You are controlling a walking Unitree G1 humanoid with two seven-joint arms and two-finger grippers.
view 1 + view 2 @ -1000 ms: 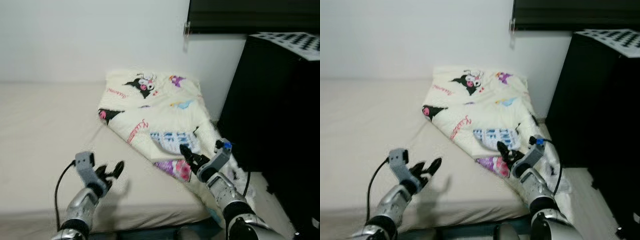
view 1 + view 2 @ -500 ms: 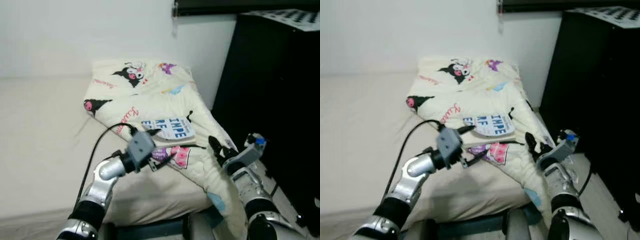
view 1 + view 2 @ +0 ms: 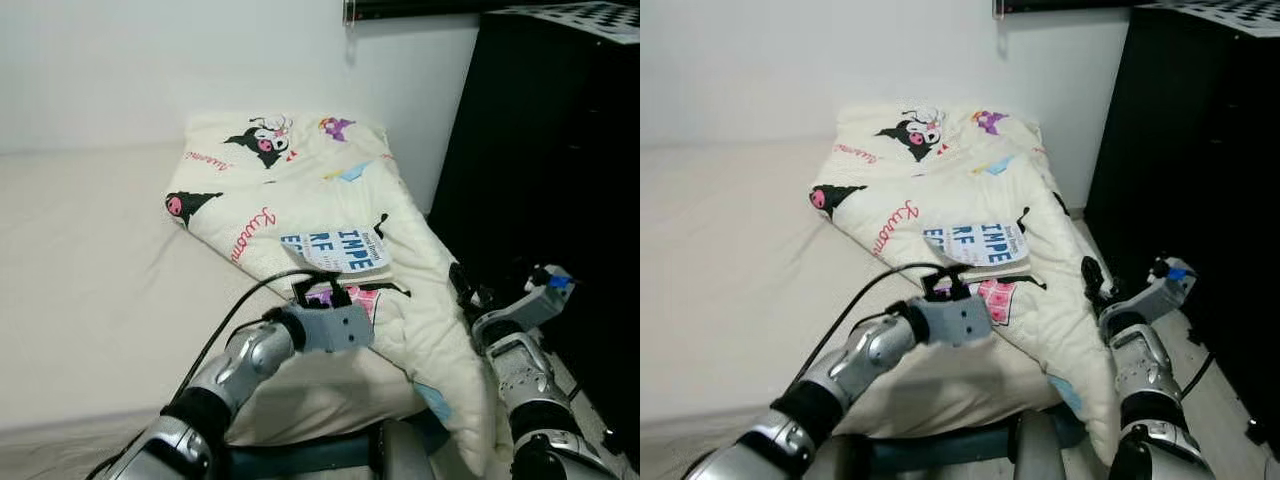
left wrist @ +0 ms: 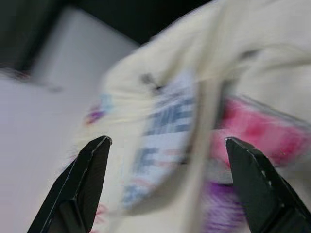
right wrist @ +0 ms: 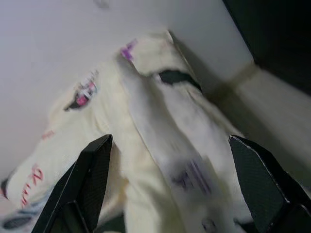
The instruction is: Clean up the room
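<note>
Bare mattress (image 3: 90, 250) fills frame left, open for passage. Crumpled quilt (image 3: 320, 220) heaps centre frame. Black cabinet (image 3: 560, 150) walls off right side, beside the quilt's edge.

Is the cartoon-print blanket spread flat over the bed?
No. The blanket is bunched at one corner of the bed, an edge hanging off.
</note>
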